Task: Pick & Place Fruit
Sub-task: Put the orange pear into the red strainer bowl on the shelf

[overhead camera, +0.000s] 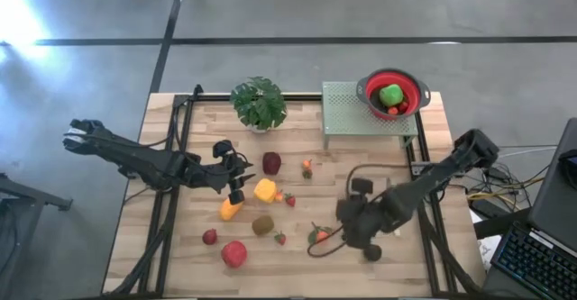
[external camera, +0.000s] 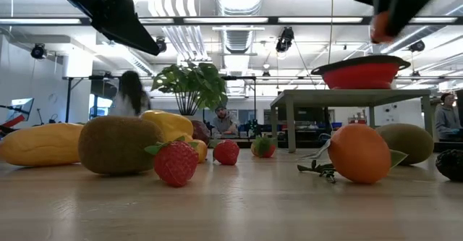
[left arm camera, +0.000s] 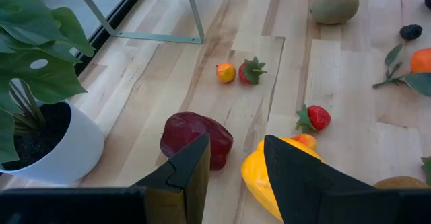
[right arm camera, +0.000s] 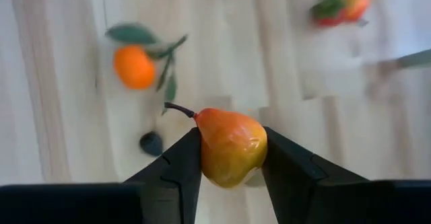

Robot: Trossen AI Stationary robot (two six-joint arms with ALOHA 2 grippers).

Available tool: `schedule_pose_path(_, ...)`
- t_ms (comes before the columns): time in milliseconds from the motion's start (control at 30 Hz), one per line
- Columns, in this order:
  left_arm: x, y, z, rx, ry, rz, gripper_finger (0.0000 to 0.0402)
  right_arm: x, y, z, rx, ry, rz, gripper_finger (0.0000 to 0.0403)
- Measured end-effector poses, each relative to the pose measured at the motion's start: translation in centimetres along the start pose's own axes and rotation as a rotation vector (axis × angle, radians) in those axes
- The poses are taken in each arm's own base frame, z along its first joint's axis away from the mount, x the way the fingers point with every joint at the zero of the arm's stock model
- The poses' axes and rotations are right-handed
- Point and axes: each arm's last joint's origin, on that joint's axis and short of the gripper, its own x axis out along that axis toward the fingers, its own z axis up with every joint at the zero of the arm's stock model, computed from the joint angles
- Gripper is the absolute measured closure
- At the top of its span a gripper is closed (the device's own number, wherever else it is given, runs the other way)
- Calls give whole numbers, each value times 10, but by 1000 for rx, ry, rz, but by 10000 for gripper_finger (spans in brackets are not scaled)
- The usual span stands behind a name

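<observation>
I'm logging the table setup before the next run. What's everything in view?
potted plant: one, green, table back
stand: one, pale green, back right
colander: one, red, on stand, green fruit inside
maroon fruit: one, centre
yellow fruit: one, centre
kiwis: two, brown, front
apple: one, red, front left
strawberries: several, red, scattered
orange: one, leafy, front
pear: one, orange-yellow, held
left gripper: open, above maroon and yellow fruit
right gripper: shut on pear
</observation>
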Motion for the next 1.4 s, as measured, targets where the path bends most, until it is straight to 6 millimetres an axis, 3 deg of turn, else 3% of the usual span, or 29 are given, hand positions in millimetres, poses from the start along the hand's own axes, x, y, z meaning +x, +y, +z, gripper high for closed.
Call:
schedule_pose_path(200, 0, 0, 0, 0, -1, 0, 255, -25, -34, 9, 31, -94, -2, 284)
schedule_pose_path(400, 0, 0, 0, 0, 0, 0, 255, -47, -69, 13, 64, -181, -33, 266)
schedule_pose_path(667, 0, 0, 0, 0, -1, 0, 255, -67, -126, 16, 159, -260, -113, 281)
schedule_pose_path(1000, 0, 0, 0, 0, -1, 0, 255, -76, -189, 15, 305, -278, -252, 262)
schedule_pose_path(1400, 0, 0, 0, 0, -1, 0, 255, -75, -248, 7, 519, -238, -400, 276)
